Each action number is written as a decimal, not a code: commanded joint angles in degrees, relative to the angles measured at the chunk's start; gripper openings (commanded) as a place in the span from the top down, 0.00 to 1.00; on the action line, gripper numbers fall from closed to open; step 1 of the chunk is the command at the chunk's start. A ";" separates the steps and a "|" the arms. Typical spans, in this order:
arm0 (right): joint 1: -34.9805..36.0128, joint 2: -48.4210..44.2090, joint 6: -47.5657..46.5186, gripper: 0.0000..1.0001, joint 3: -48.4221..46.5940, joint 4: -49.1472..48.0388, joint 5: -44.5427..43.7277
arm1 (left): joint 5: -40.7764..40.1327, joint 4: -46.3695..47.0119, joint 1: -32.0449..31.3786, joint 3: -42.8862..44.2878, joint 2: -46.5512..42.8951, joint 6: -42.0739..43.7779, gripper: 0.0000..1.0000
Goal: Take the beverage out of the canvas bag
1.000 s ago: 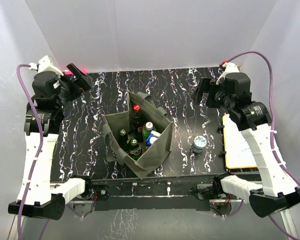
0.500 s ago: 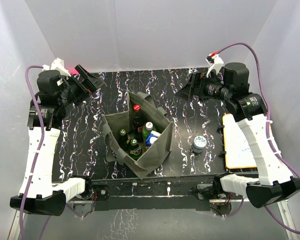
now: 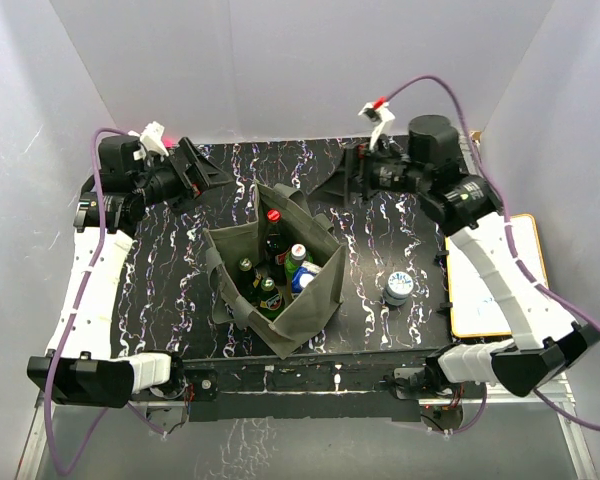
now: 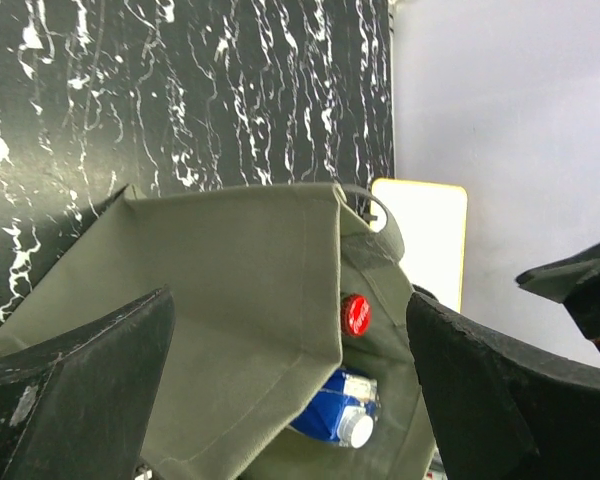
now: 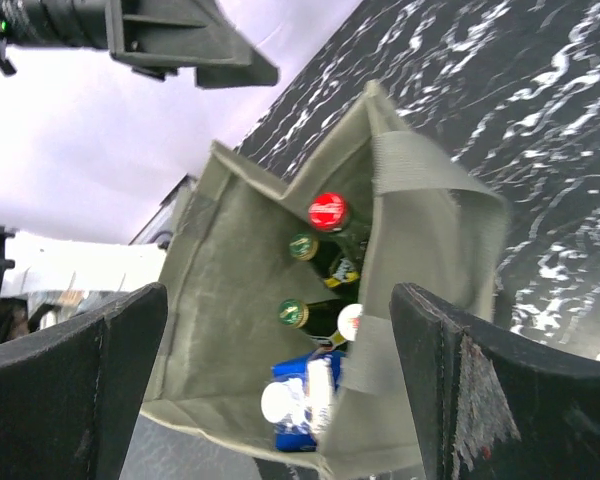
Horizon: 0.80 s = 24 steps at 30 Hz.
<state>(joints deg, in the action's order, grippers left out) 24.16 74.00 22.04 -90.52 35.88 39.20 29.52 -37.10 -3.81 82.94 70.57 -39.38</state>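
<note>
The canvas bag (image 3: 305,305) sits near the middle of the black marbled table (image 3: 170,260), turned corner-on to the arms, its mouth sagging open. That lets the drinks inside be seen from above. A dark red-capped bottle (image 3: 273,216) stands tallest at the far corner. Two green-capped bottles (image 3: 246,265) stand nearer the left wall, and a white-capped bottle (image 3: 297,251) and a blue pack (image 3: 304,280) crowd the right side. All are upright and packed close, so the floppy walls and neighbouring bottles likely leave little room for fingers.

The left gripper (image 3: 208,172) hangs in the air beyond the bag's far left side with its jaws spread wide and nothing between them. The right gripper (image 3: 338,178) mirrors it at the far right, equally wide and empty. Both wrists tilt inward, so each camera looks into the opening, which suggests the arms are lining up on a bottle. The red-capped one looks easiest to reach.

A blue-and-white-topped container (image 3: 398,288) stands outside on the table, right of the bag. A yellow-edged white board (image 3: 495,290) lies further right.
</note>
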 commanded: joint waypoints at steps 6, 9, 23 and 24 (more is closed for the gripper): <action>15.77 6.38 0.13 0.04 -5.93 -1.33 -11.30 | 7.15 -6.22 -0.96 -0.26 -1.72 5.74 0.03; 18.56 8.26 -0.41 0.05 -5.47 -0.06 -14.64 | 7.71 -8.05 -0.98 -1.28 -1.09 5.24 0.03; 22.33 9.93 -1.51 0.04 -0.59 0.65 -26.53 | 1.19 -12.76 -12.82 3.49 4.31 5.96 0.07; 22.33 9.87 -1.63 0.04 -0.68 0.93 -27.04 | -0.50 -13.19 -13.78 3.74 4.32 5.96 0.08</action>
<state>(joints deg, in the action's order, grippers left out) 46.39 84.90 22.13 -90.94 38.48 16.14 34.20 -46.41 -13.23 83.44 74.87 -34.28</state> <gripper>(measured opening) 0.956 0.932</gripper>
